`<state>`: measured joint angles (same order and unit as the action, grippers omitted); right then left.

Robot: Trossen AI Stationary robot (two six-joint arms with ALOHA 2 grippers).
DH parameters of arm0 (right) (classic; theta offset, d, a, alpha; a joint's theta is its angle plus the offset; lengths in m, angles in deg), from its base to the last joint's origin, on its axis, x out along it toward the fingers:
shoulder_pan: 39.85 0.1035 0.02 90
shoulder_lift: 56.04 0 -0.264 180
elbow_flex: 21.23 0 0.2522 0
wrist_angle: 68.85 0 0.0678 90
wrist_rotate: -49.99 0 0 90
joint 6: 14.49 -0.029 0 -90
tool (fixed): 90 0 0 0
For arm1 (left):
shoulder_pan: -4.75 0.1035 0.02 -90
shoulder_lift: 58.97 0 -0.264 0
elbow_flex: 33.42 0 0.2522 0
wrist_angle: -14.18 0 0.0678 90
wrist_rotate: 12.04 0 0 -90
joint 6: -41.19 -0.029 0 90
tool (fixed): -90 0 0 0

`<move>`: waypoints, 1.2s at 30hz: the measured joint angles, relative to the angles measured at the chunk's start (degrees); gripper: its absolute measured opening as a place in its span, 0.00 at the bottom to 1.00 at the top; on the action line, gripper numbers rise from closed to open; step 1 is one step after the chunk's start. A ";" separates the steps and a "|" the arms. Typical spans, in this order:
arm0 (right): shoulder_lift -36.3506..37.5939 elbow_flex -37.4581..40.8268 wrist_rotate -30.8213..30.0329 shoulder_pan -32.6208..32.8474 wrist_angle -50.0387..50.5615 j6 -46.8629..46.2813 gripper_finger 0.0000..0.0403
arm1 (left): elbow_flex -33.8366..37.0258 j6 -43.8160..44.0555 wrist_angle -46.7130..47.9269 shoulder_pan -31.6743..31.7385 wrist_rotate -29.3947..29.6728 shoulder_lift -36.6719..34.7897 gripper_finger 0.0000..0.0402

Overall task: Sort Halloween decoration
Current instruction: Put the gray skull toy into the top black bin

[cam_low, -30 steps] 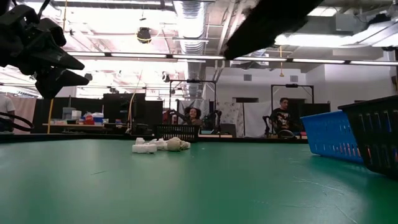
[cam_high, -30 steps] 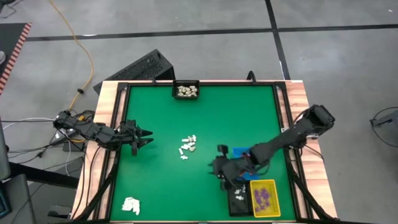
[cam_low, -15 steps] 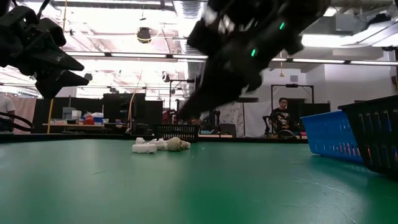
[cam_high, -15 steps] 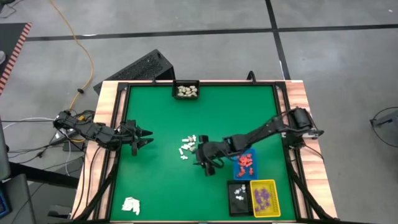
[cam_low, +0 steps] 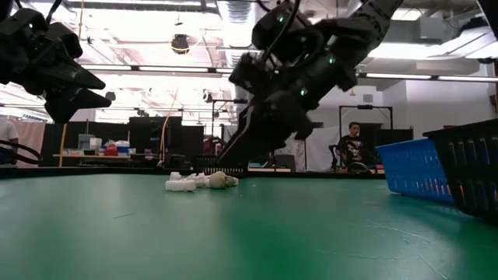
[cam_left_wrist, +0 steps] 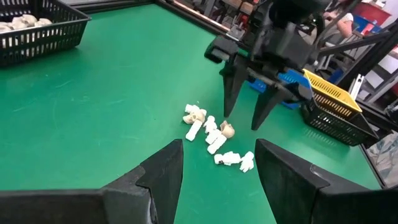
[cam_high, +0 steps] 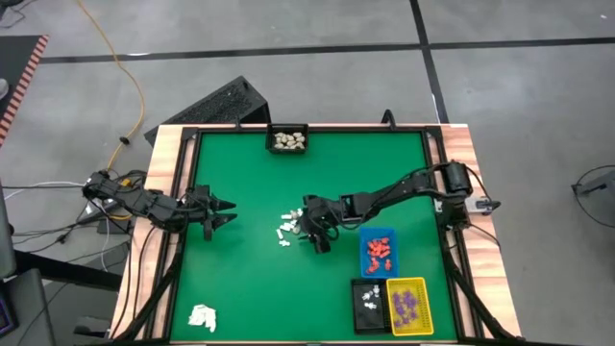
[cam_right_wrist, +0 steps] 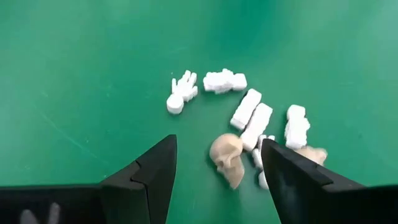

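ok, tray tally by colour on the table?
Black: 2, the lone tray and the black tray touching the yellow one
Blue tray: 1
Yellow tray: 1
Total: 4

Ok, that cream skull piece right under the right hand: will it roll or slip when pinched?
The cream skull looks rounded, so it may well roll or squirt sideways if the open right hand closes off-centre. It seems tiny and probably light, so a nudge could scoot it across the green mat. White pieces touch it and may shift too.
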<state>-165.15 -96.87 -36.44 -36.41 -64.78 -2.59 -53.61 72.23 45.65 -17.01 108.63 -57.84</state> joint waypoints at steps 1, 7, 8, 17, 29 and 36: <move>-0.51 -0.03 0.00 0.00 -0.73 0.39 0.58 | 0.00 0.00 -0.02 0.00 0.02 -0.01 0.47; -4.91 -0.69 1.70 -0.41 -2.99 0.62 0.58 | 0.00 0.07 0.49 0.00 0.41 -0.02 0.47; -5.39 -0.91 2.07 -0.57 -3.06 0.55 0.58 | -0.02 0.18 0.83 -0.02 0.60 -0.02 0.47; -5.21 -0.95 1.66 -0.87 -2.56 -1.38 0.47 | -0.02 0.28 1.12 0.00 0.89 -0.02 0.47; -5.26 -0.95 0.68 -1.01 -2.74 -5.40 0.16 | -0.02 0.26 1.44 -0.02 1.09 -0.02 0.47; -4.28 -0.85 0.64 -0.98 -2.33 -7.57 0.14 | -0.02 0.26 1.47 -0.02 1.07 -0.02 0.47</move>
<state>-169.43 -97.72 -35.79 -37.39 -67.11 -10.16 -53.64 72.50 47.12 -17.02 109.71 -57.86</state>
